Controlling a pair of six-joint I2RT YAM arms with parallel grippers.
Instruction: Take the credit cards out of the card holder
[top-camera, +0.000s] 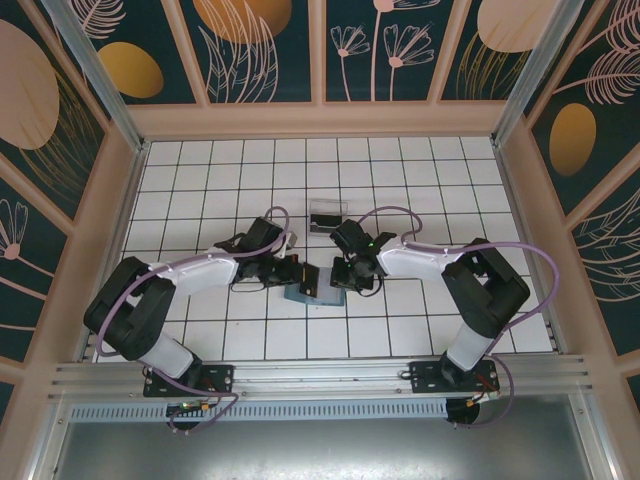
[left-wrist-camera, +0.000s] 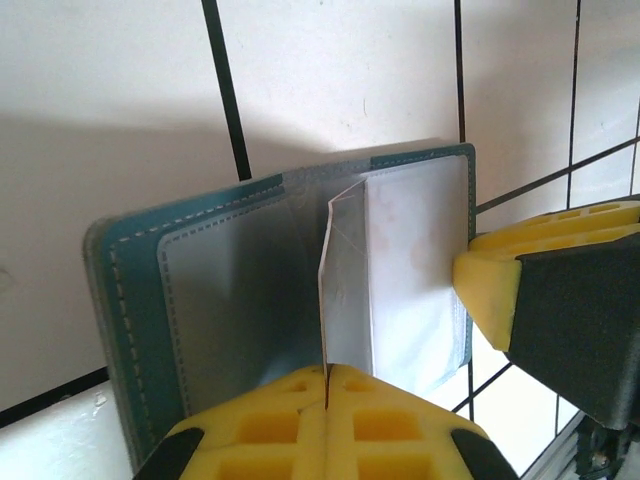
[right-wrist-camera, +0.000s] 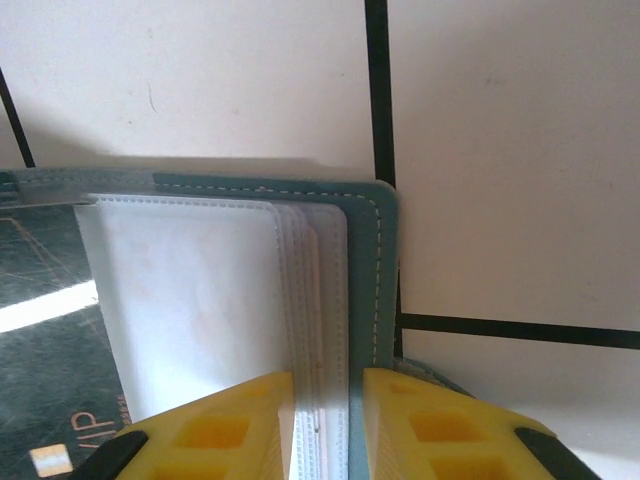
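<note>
Card holder (top-camera: 322, 298): found lying open on the white tiled table (top-camera: 200, 180) between the 2 grippers, teal cover down and grey pockets up. Saw left gripper (left-wrist-camera: 326, 376) pressed fully together on 1 dark credit card, which stood on edge above the spine. Saw right gripper (right-wrist-camera: 328, 400) narrow, its yellow fingers (right-wrist-camera: 235, 430) closed on the outer edge of 1 half, with the sleeve stack and the stitched teal cover between them. Spotted a gold chip and "VIP" lettering on the card in the left gripper; could not tell whether inside a pocket. Noted a clear plastic tray (top-camera: 327, 214) near, beyond the holder and apart from it.
</note>
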